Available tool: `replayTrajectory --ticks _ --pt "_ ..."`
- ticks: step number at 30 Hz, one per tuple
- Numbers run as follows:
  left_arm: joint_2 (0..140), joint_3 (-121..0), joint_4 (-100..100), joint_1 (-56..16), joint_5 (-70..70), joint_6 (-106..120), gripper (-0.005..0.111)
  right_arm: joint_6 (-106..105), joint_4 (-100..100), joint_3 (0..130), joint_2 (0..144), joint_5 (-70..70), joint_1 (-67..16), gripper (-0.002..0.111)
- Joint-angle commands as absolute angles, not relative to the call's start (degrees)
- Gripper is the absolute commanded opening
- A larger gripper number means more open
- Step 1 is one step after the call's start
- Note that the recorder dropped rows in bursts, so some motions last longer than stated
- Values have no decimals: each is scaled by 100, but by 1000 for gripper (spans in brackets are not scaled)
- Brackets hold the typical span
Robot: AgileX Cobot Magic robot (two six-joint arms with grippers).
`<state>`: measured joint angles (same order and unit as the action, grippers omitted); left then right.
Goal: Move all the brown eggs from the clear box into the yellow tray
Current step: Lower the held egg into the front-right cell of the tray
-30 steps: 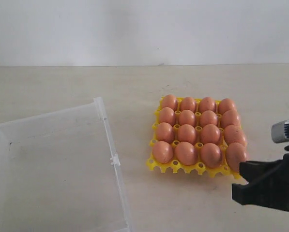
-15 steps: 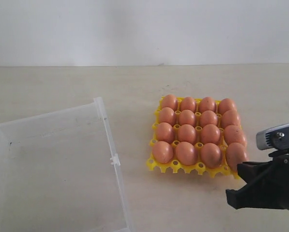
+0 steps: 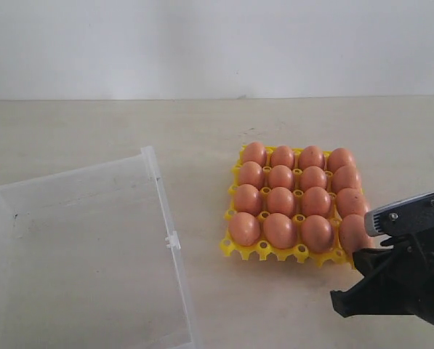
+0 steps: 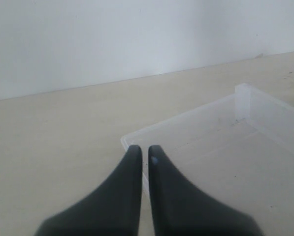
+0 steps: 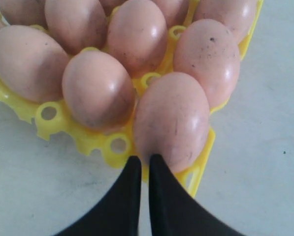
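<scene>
On worktop [image 3: 202, 131]: brown eggs [image 3: 280, 200] fill yellow tray [image 3: 264, 251].
My right fingers [image 5: 131, 184]: together, at tray corner.
My left fingers [image 4: 128, 169]: together.

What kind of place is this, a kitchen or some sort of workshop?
Probably a robot test bench, not a kitchen: a plain table before a blank white wall, holding a yellow tray full of brown eggs and a clear box, with a black pincer near the tray's corner.
</scene>
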<state>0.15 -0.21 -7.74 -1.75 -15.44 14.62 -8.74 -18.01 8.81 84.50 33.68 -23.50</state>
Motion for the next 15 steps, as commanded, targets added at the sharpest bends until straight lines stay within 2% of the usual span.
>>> replayTrajectory --ticks 1,15 --pt "0 0 -814 -192 -1499 1459 4 -916 -1792 868 8471 3599 -2336 0" --pt "0 0 -814 -192 -1499 1459 4 -1110 -1994 868 8471 3673 -2336 0"
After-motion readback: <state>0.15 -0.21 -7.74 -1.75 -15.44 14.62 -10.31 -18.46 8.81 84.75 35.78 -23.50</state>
